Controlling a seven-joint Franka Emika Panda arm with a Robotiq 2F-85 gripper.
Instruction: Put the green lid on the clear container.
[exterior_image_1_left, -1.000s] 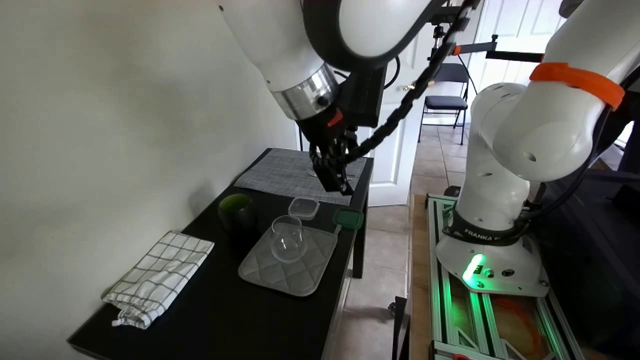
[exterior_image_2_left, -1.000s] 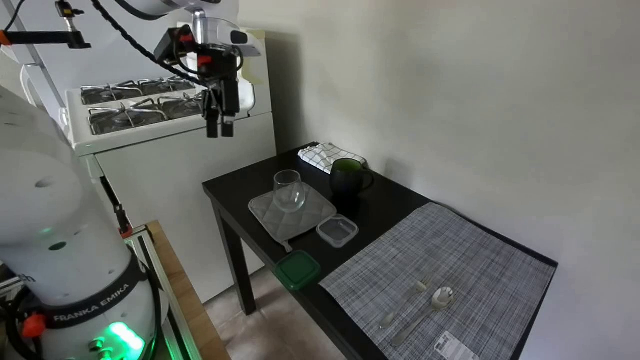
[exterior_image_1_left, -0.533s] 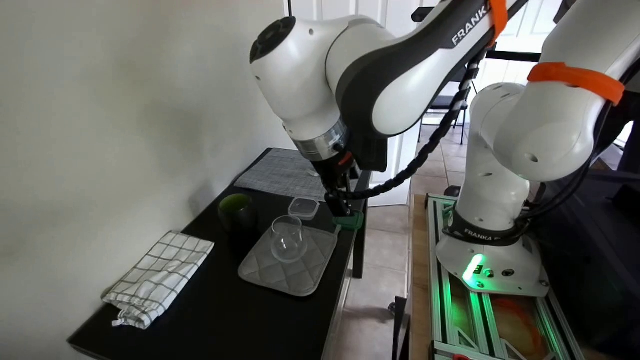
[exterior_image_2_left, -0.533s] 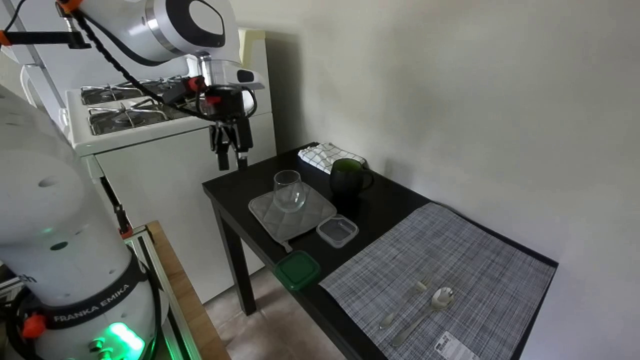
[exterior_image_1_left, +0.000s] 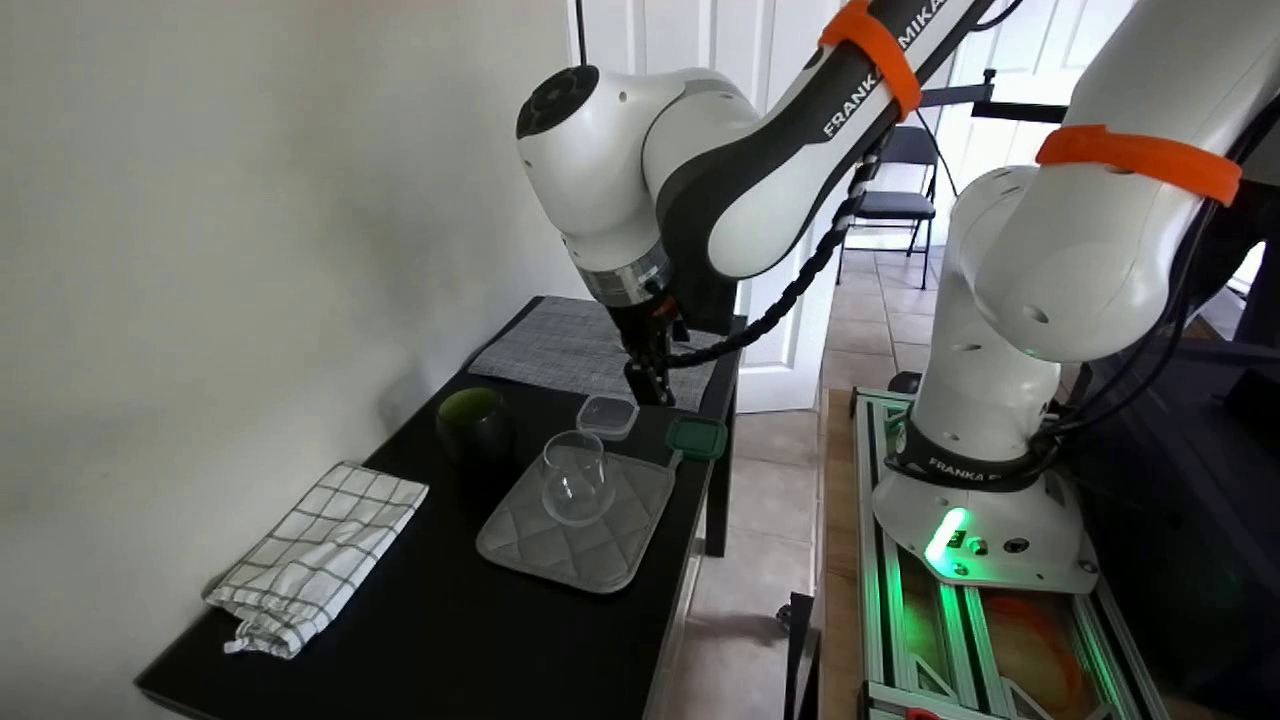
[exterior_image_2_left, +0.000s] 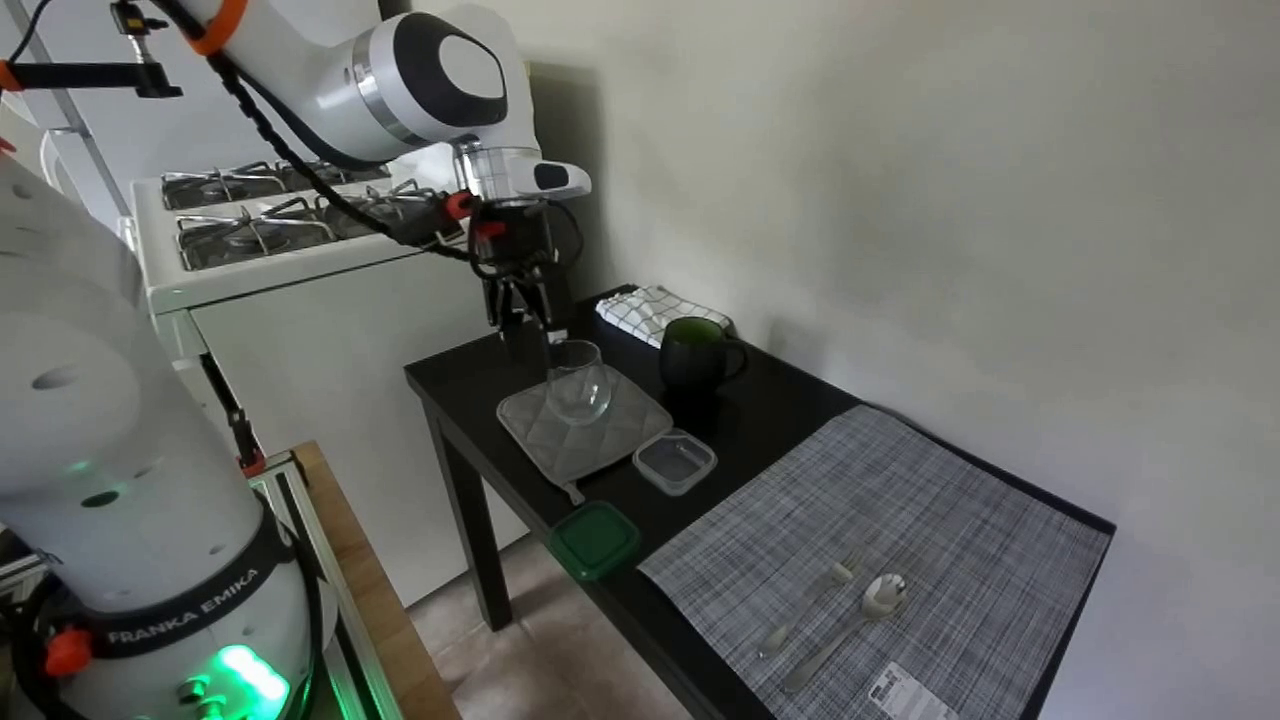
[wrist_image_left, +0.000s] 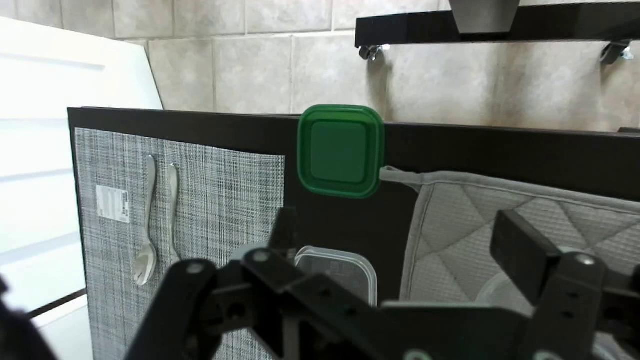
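End effector (wrist_image_left: 400, 236) is hovering spread, empty. Wrist view: square green lid (wrist_image_left: 341, 151) is lying upper center; square clear container (wrist_image_left: 350, 267) is sitting lower center, uncovered. Nothing done yet; picking, placing remaining.

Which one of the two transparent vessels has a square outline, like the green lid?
The low clear container, between the grey pad and the placemat: its rim is square with rounded corners. The other, a taller glass on the pad, is round.

Dim table (exterior_image_1_left: 480, 630) — overexposed door (wrist_image_left: 60, 150) in the wrist view.
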